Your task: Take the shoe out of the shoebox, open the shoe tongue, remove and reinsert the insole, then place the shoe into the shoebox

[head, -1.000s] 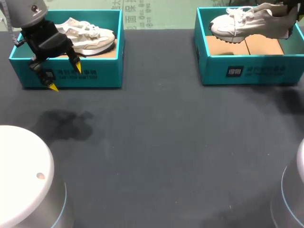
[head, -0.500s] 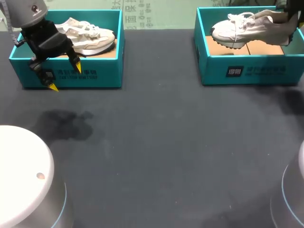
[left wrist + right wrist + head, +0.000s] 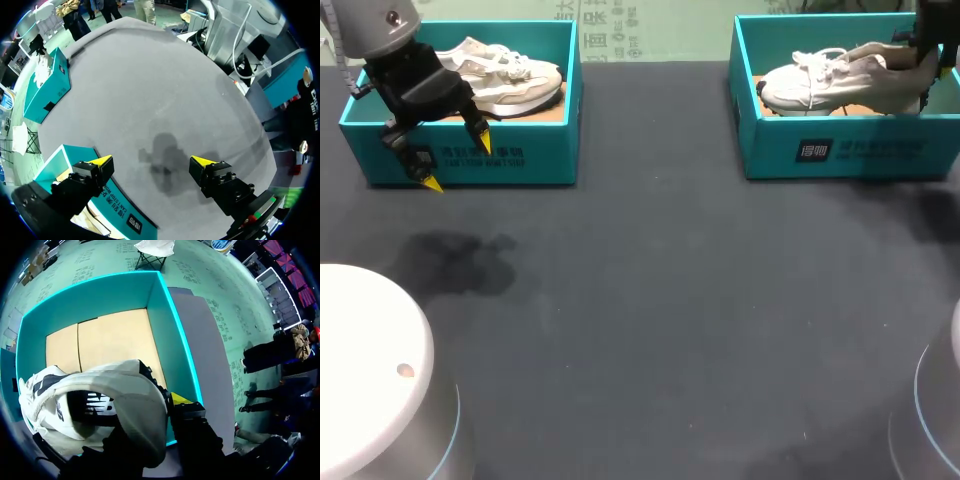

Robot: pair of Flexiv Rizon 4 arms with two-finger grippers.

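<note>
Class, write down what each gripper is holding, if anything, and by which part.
The right gripper holds the white shoe by its heel end. The left gripper holds nothing; its fingers are open.

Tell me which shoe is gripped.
The shoe in the right-hand shoebox; the right gripper clamps its heel. The other shoe lies free in the left-hand shoebox.

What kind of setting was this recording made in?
Probably a robot test bench: a dark table holds the left shoebox with the left shoe inside and the right shoebox with the right shoe, and the yellow-tipped left hand hangs open by the left shoebox.
</note>
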